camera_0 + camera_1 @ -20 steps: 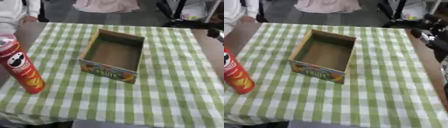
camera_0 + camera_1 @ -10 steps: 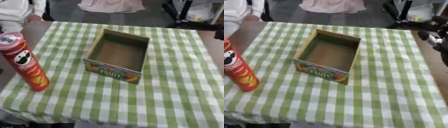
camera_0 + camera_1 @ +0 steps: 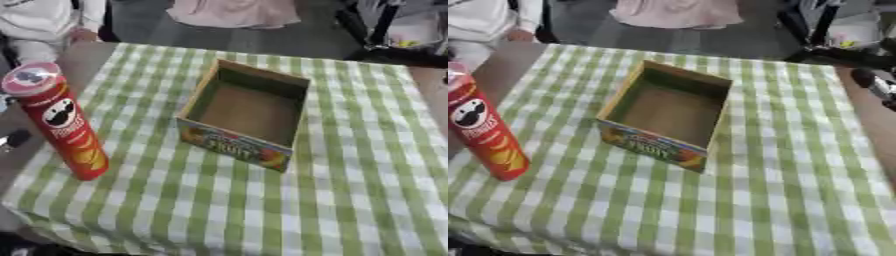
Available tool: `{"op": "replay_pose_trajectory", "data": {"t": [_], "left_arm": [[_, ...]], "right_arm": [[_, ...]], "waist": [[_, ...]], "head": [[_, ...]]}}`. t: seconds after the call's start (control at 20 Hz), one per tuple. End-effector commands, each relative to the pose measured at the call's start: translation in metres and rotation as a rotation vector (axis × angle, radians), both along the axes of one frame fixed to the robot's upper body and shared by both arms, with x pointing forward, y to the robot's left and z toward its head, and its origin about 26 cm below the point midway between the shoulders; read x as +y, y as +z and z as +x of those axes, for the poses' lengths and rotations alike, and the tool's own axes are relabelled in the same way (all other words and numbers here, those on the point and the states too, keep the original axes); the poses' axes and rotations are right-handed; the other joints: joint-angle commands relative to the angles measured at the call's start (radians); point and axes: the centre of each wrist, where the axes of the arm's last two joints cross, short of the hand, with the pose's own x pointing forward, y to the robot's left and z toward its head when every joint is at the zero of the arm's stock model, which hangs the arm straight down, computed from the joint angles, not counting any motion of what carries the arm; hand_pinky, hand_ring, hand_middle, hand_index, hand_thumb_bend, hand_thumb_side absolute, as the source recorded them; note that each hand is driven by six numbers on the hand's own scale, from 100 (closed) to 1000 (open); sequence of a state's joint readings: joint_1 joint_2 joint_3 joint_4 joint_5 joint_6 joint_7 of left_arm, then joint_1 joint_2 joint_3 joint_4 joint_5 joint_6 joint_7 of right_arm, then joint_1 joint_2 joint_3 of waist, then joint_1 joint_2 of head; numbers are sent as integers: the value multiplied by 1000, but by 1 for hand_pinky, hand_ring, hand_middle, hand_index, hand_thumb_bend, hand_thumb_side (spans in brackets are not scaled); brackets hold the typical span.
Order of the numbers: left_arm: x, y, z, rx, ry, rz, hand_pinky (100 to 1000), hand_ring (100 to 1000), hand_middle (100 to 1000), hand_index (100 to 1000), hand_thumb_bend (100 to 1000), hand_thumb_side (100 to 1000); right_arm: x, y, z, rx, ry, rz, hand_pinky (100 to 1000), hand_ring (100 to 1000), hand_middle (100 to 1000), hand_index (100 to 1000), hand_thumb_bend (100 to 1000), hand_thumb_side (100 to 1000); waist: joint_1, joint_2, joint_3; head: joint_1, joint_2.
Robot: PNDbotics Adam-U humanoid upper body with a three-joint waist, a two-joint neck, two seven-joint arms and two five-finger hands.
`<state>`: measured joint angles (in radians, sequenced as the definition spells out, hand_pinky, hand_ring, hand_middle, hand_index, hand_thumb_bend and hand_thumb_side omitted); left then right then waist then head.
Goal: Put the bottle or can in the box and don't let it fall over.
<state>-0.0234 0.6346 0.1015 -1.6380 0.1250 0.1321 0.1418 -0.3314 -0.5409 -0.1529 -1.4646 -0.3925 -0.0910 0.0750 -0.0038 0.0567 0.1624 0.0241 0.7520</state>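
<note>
Red Pringles can [image 3: 59,127] standing upright near the left edge of the table, on the green-and-white checked tablecloth [image 3: 350,190], well apart from the box. Silvery lid on top, mascot face on the side, yellow print toward the base. Nothing touching the can.

Open cardboard box [image 3: 248,114] near the middle of the cloth, set askew, brown inside and holding nothing. Colourful fruit print with lettering along the near wall. Bare brown tabletop [image 3: 80,59] showing beyond the cloth at the far left.

In the right eye view, a black part of the right arm with the right hand [image 3: 878,85] at the right edge, beside the far right corner of the table, well apart from can and box. Fingers too dark and cut off by the edge: cannot tell whether open or curled. Dark tip of the left hand just in the left eye view, at the left edge beside the can.
</note>
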Motion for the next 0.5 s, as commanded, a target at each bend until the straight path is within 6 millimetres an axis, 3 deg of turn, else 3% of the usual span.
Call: {"op": "replay_pose_trajectory", "data": {"t": [0.05,0.5], "left_arm": [[2,9,5,-7,-9,27,856,895,835,867,989,455],[-1,3,12,32,-11,17,860,906,839,867,991,454]], "right_arm": [[-2,11,0,-24,5,-9,665,838,926,852,753,263],[-1,10,0,-23,8,-2,665,838,926,851,750,264]], "waist": [[1,-6,-1],[1,-4,-4]], "head": [[2,-15],[3,-23]]}}
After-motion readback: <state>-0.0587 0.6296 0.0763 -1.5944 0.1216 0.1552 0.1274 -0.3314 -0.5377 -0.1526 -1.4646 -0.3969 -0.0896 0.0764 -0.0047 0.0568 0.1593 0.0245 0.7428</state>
